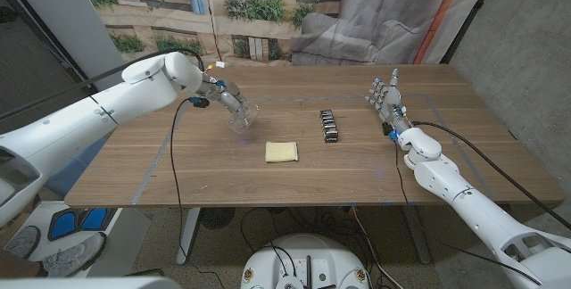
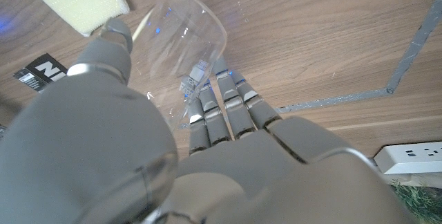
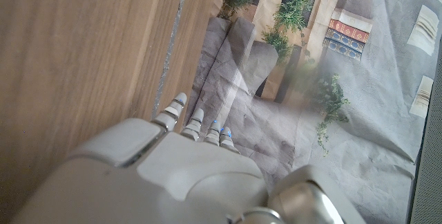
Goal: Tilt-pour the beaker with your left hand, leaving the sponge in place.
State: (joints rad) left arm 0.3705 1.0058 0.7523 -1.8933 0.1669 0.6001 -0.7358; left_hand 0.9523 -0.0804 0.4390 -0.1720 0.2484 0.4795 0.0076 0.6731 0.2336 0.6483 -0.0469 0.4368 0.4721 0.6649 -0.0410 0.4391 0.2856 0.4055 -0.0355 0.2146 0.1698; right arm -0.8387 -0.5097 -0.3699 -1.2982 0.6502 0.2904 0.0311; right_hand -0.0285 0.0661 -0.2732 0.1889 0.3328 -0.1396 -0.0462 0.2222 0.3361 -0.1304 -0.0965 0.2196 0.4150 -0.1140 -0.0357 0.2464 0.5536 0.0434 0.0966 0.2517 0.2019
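The clear, light, slippery, likely fragile beaker (image 1: 242,117) is gripped round its wall, tilted, by the left hand (image 1: 225,98).

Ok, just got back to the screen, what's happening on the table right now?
The left hand grips the clear beaker, thumb on one side and fingers on the other, and has it tilted toward the yellow sponge. The sponge lies on the table in front of the beaker, apart from it. A small black object lies to the sponge's right. The right hand is held up near the table's right side, holding nothing.
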